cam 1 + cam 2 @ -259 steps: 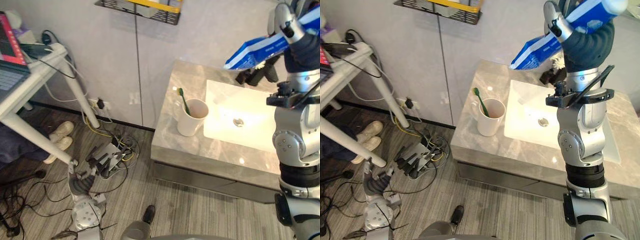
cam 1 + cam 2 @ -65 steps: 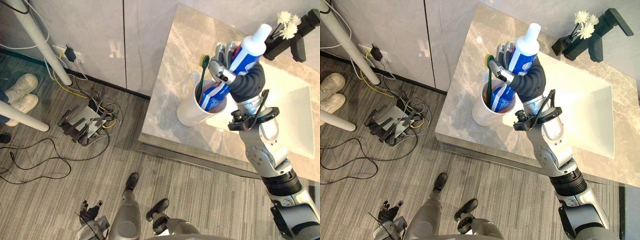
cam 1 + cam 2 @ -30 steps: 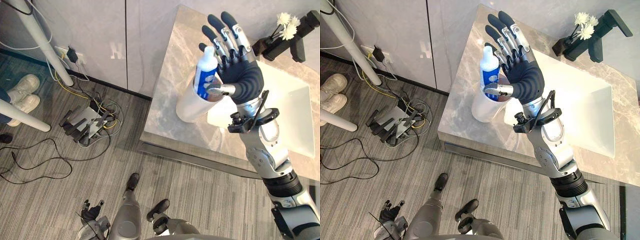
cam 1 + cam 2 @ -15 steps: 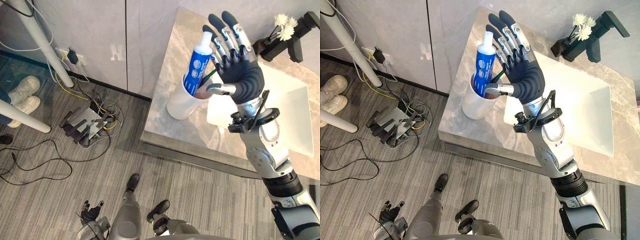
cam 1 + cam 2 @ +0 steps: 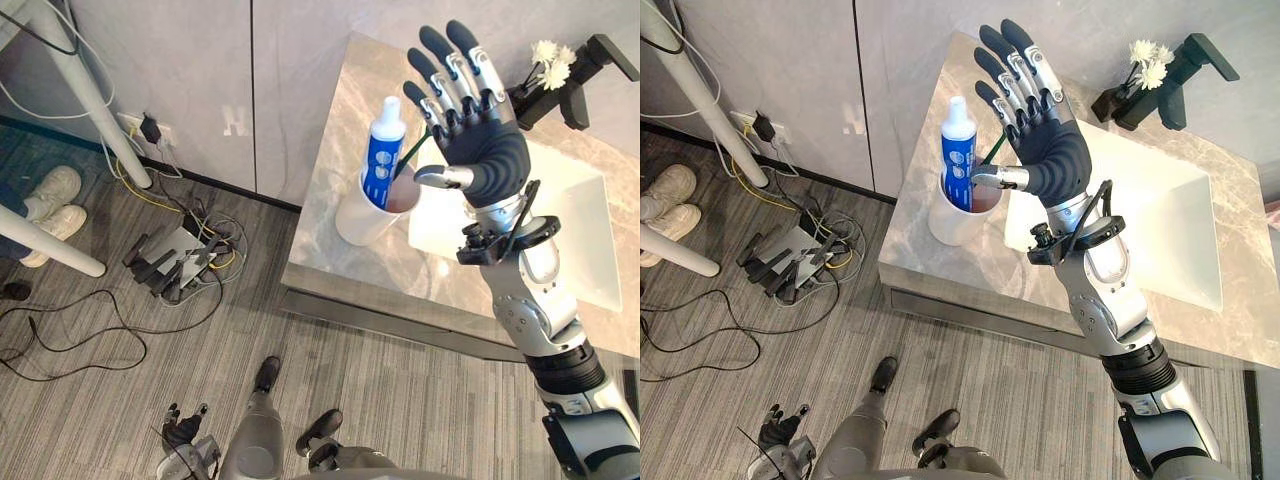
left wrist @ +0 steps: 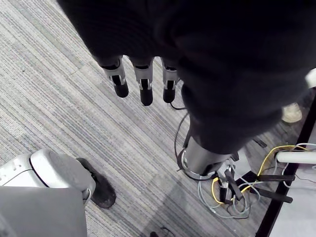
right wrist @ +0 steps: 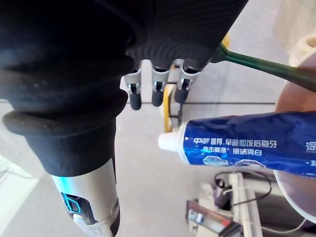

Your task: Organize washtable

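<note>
A white cup (image 5: 366, 210) stands on the grey marble counter (image 5: 335, 270), left of the white sink (image 5: 560, 240). A blue-and-white toothpaste tube (image 5: 380, 155) stands in the cup, cap up, beside a green toothbrush (image 5: 410, 158). My right hand (image 5: 485, 150) is raised just right of the cup, open with fingers spread, touching nothing. The right wrist view has the toothpaste tube (image 7: 247, 145) and the toothbrush (image 7: 261, 64) beyond the straight fingers (image 7: 155, 94). My left hand (image 5: 180, 432) hangs low over the floor, fingers (image 6: 143, 86) loose and empty.
A black faucet (image 5: 590, 70) and white flowers (image 5: 548, 55) stand behind the sink. On the floor left of the cabinet lie a router with tangled cables (image 5: 170, 262), a white table leg (image 5: 90, 100), and a person's white shoes (image 5: 50, 200).
The right hand, shut on the toothpaste tube earlier, has let it go into the cup and opened. The tube leaned right, now stands straighter. The camera shifted slightly.
</note>
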Robot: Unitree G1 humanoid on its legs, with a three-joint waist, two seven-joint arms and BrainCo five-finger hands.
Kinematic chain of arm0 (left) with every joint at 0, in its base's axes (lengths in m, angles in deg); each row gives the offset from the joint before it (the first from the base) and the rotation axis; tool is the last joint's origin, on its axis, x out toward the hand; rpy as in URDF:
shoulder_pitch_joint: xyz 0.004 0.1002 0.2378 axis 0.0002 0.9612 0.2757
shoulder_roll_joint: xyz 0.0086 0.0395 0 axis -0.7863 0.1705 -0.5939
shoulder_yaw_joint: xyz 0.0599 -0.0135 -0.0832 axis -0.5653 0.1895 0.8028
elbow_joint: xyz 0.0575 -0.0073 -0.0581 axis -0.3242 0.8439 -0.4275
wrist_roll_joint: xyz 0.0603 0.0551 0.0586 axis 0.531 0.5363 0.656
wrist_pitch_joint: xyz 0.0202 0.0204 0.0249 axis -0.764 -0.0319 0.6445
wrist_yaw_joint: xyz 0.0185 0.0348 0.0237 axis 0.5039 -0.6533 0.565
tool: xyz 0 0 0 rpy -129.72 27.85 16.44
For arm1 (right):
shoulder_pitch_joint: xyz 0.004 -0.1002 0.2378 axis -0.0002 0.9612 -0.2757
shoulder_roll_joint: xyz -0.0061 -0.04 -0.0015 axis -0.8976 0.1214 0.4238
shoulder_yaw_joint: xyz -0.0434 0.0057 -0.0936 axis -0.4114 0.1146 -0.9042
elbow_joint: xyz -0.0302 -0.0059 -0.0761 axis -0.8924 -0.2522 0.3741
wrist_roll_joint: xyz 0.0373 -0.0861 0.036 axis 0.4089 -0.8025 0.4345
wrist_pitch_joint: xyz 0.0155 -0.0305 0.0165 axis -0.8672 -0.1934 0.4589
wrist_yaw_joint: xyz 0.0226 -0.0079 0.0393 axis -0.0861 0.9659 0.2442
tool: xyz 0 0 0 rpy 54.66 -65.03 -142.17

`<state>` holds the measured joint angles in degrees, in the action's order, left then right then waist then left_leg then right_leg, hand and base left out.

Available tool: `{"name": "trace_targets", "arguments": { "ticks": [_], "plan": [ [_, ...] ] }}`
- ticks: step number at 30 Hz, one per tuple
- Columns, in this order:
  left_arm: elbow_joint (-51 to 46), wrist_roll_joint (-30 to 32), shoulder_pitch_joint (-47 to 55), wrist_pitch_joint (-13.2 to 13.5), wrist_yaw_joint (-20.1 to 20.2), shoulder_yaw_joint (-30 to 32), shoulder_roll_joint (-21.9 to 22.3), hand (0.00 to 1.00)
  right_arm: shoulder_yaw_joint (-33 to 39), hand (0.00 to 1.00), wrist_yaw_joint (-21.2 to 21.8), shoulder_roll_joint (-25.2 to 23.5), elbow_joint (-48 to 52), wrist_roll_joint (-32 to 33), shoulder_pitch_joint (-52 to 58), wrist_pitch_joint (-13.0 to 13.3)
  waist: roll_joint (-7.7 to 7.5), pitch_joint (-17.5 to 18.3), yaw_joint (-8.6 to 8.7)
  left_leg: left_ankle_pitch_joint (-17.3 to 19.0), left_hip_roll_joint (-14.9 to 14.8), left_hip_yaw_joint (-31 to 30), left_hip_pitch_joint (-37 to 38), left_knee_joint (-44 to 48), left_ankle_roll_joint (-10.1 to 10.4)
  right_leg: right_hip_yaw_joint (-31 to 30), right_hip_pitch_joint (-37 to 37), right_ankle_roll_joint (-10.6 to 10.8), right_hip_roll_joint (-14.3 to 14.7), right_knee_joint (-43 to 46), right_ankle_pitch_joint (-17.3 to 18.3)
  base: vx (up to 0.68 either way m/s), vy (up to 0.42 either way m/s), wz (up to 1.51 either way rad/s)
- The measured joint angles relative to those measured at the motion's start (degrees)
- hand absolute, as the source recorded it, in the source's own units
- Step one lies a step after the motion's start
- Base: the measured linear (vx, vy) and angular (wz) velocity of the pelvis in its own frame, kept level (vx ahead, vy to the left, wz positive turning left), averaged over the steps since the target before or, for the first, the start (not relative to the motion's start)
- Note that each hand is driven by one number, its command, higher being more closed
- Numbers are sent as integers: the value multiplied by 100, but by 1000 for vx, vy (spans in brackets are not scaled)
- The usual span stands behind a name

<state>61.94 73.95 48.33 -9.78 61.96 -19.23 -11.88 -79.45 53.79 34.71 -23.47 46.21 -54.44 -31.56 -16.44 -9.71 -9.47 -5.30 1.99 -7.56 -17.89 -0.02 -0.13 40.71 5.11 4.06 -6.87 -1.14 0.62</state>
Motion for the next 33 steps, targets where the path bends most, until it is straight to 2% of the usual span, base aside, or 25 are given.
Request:
{"name": "trace_targets", "arguments": {
  "ticks": [3, 5, 6, 10, 13, 17, 19, 21, 23, 25, 28, 31, 32, 33],
  "plan": [
    [0, 1, 6, -4, -5, 30, 4, 0, 410, 0, -16, -8, 40, 2, -65, 1, -9, 7, 32, 0, -2, 22, 17, -3, 0, -14, -9, 1, -4, 0, -1, 0, 0, -1],
    [1, 1, 17, -10, -11, 69, 9, 0, 941, 0, -187, -11, 147, 66, -188, 119, -15, 12, 77, -12, -3, 63, 52, -3, -17, -52, -31, 0, -12, 0, -2, 2, 4, -11],
    [1, 2, 27, -11, -12, 76, 8, 0, 1239, 0, -266, -11, 267, 157, -239, 272, -23, 34, 106, -11, -10, 108, 80, -5, -18, -108, -35, -1, -15, -1, -4, 16, 25, -21],
    [59, 5, 28, -15, -16, 137, 46, 0, 1779, 0, -481, -26, 447, 213, -292, 550, 8, 216, 236, -10, -40, 183, 174, -51, -18, -183, -65, -9, -6, -8, -10, 19, 34, -12],
    [205, 6, 35, -28, -36, 163, 55, 0, 2290, 0, -779, -272, 483, 204, -272, 722, 36, 383, 242, -9, -77, 281, 304, -166, -17, -244, -104, -10, 5, -7, -10, 10, 30, -14],
    [291, 18, 40, -51, -148, 166, 87, 0, 3260, 0, -1451, -797, 938, 6, 160, 1158, 101, 519, 265, 6, -99, 325, 481, -329, -15, -304, -176, -10, 13, -7, -9, 8, 31, -9],
    [410, 27, 45, -71, -165, 169, 130, 0, 3405, 0, -1726, -1043, 1170, -189, 614, 1265, 184, 653, 280, -11, -99, 397, 545, -350, -24, -342, -196, -10, -3, -4, -9, 40, 36, -13],
    [484, 89, 48, -110, -167, 174, 186, 0, 3467, 0, -1883, -1338, 1376, -388, 1205, 1265, 274, 792, 341, -8, -100, 505, 592, -353, -29, -399, -206, -10, -14, -1, -10, 43, 36, -20],
    [550, 176, 102, -143, -167, 181, 205, 0, 3454, 0, -2042, -1818, 1487, -805, 1857, 1118, 331, 854, 407, 13, -112, 644, 709, -355, -50, -541, -255, -9, -21, 0, -10, 47, 34, -34],
    [744, 238, 112, -152, -165, 288, 209, 0, 3275, 0, -2260, -2351, 1488, -1127, 2731, 888, 445, 911, 566, 59, -138, 835, 841, -376, -60, -741, -284, -8, -23, -3, -11, 15, 28, -44],
    [901, 240, 111, -159, -157, 318, 216, 0, 2909, 0, -2333, -2780, 1448, -1412, 3708, 589, 552, 940, 581, 168, -186, 1062, 990, -406, -57, -987, -290, -15, -14, -2, -18, -1, 24, -52],
    [917, 238, 134, -149, -134, 334, 250, 0, 2435, 0, -2105, -2983, 975, -1876, 4625, 120, 685, 996, 643, 179, -202, 1218, 1111, -493, -44, -1140, -289, -15, -9, -1, -18, 26, 24, -27],
    [918, 236, 172, -142, -133, 341, 276, 0, 2176, 0, -1951, -2989, 726, -2092, 4887, -59, 747, 1018, 732, 169, -199, 1241, 1146, -524, -33, -1166, -291, -15, -12, 1, -18, 41, 30, -20],
    [939, 235, 197, -130, -127, 339, 277, 0, 1945, 0, -1766, -3000, 435, -2191, 5115, -156, 783, 1018, 736, 169, -200, 1313, 1188, -524, -31, -1246, -289, -5, -13, -3, -25, 46, 31, -22]
  ]
}}
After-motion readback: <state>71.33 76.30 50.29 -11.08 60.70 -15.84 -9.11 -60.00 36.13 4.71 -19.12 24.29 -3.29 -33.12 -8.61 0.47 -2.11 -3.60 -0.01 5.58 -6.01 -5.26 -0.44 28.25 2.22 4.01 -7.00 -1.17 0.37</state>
